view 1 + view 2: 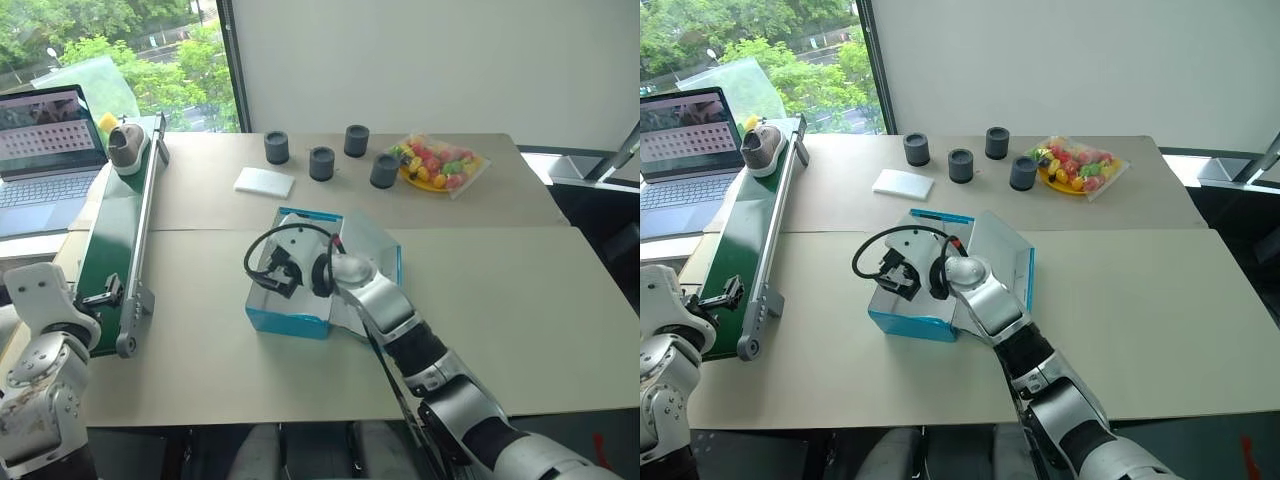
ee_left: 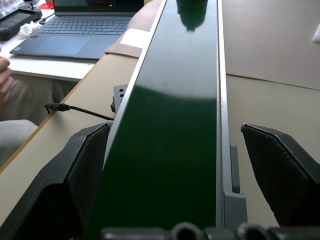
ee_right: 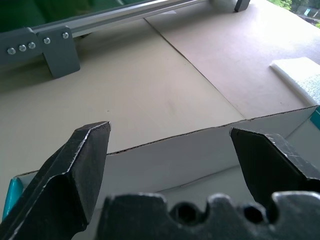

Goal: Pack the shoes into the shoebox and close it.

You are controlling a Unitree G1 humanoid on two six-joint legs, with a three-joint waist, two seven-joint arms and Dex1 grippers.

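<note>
The left gripper (image 2: 175,165) is nearest, at the near end of a long green conveyor belt (image 1: 112,235) on the left side of the table (image 1: 500,300); its two black fingers (image 2: 75,175) stand wide apart, one on each side of the belt, and they hold nothing; a thin black cable (image 2: 75,109) lies on the table just beside the belt. In the middle of the table the right gripper (image 3: 170,145) is over the open shoebox (image 1: 290,322), wide open also, with nothing between its fingers; the white inside wall of the box is just in front of them; the lid (image 1: 1002,255) of the box leans open on the right side. Farther, a flat white pad (image 1: 264,182) lies behind the box; behind it stand four dark grey cups (image 1: 322,163), and near them on the right a plate of coloured fruits (image 1: 440,165). At the far end of the belt sits one shoe (image 1: 127,146), pale grey with white sole, well apart from the box; beside it, on the left, an open laptop (image 1: 45,150).
</note>
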